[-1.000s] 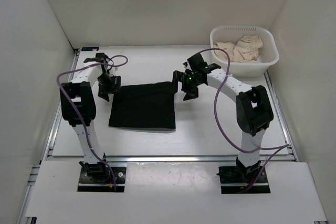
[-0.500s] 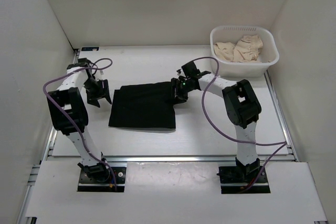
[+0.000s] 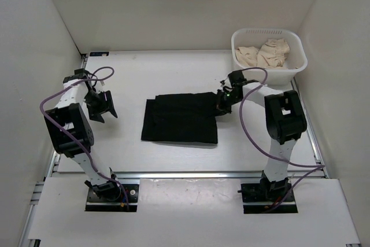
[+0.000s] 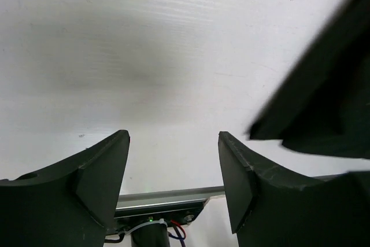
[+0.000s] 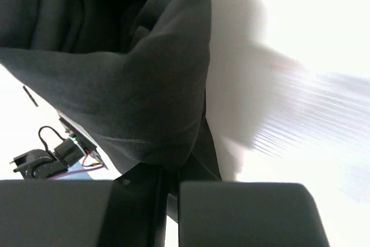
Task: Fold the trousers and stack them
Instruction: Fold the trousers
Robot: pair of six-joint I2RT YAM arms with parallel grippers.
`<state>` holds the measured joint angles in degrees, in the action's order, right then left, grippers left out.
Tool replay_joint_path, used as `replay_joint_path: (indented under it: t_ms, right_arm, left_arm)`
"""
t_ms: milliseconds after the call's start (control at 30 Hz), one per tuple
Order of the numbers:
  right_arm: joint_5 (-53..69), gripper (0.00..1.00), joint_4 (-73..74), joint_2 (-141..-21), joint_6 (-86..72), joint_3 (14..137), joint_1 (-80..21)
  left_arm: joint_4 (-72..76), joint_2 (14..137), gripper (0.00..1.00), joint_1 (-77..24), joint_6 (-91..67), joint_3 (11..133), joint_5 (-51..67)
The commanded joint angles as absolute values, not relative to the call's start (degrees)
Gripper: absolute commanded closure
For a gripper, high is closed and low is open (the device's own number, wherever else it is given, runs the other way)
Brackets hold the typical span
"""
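Right gripper: jaws pressed together, pinching the trousers at their far right corner. In the wrist view the two fingers nearly meet, with only a thin slit between them. A peaked fold of the black trousers runs down into that slit. The cloth bunches and creases just ahead of the jaws; past the pinch it hangs slack over white table.

From those jaws the trousers lie as a folded, roughly square bundle, flat on the table. A doubled edge shows along the side farthest from the pinch. The corner in the jaws looks a little drawn up (hard to judge from above).

Left gripper: jaws spread, nothing between them. Wrist view: both fingers stand apart over bare table, with only a faint shadow on the surface ahead of the gap. The trousers show as a blurred dark mass ahead of the jaws and off to one side, not touching either finger. From above, this gripper is well apart from the bundle's nearest edge.

Tub: white, beyond the right jaws toward the far corner, near but not touching them. Beige cloth lies crumpled inside it.
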<state>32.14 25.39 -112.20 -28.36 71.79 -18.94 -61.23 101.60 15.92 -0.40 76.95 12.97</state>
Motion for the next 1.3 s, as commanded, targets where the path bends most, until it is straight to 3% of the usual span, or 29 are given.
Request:
replay_joint_path:
  t_ms: [0, 33, 100, 133, 167, 200, 333, 433, 533, 700, 867, 1267]
  right_arm:
    - [34.45, 0.95, 33.12, -109.51, -19.87, 71.28, -14.95]
    - [34.98, 0.91, 35.22, -110.03, -18.99, 72.24, -14.42]
    - [35.68, 0.54, 36.99, -110.56, -17.58, 72.86, -14.41]
    - [36.47, 0.34, 37.61, -110.57, -17.58, 72.86, -14.41]
    - [37.08, 0.04, 37.62, -109.09, -18.10, 72.34, -14.41]
    - [37.09, 0.01, 37.62, -108.03, -18.63, 71.81, -14.41]
    - [25.62, 0.01, 43.56, -99.34, -21.26, 70.66, -13.10]
    - [5.41, 0.01, 55.14, -91.96, -23.37, 76.62, -12.48]
    - [-1.38, 0.01, 61.24, -87.65, -23.38, 81.56, -11.95]
    - [-8.24, 0.01, 63.37, -78.24, -25.30, 77.62, -11.34]
    - [-10.19, 0.01, 63.37, -73.21, -25.31, 75.67, -10.63]
    - [-9.67, 0.01, 62.75, -64.17, -25.31, 72.61, -10.63]
  left_arm:
    - [-60.91, 97.73, 0.25, 16.00, 0.00, 76.20, 14.68]
    - [-60.91, 97.21, 0.25, 16.00, 0.00, 75.59, 14.68]
    - [-60.91, 97.21, 0.25, 16.00, 0.00, 75.59, 15.21]
    - [-60.91, 96.60, 0.25, 16.00, 0.00, 75.59, 15.21]
    - [-61.43, 96.07, 0.25, 16.00, 0.00, 75.59, 14.68]
    - [-61.44, 96.06, 0.25, 16.00, 0.00, 75.59, 14.07]
    - [-62.05, 92.38, 0.23, 16.00, 0.00, 75.59, 12.23]
    - [-62.05, 88.25, 0.19, 16.00, 0.00, 75.59, 9.07]
    - [-60.13, 82.72, 0.15, 16.52, 0.00, 75.59, 5.73]
    - [-56.52, 73.40, 0.01, 20.12, 0.00, 71.20, 1.15]
    - [-55.37, 64.70, 0.00, 21.62, 0.00, 65.23, 0.43]
    - [-57.04, 58.98, 0.00, 21.62, 0.00, 63.81, -0.09]
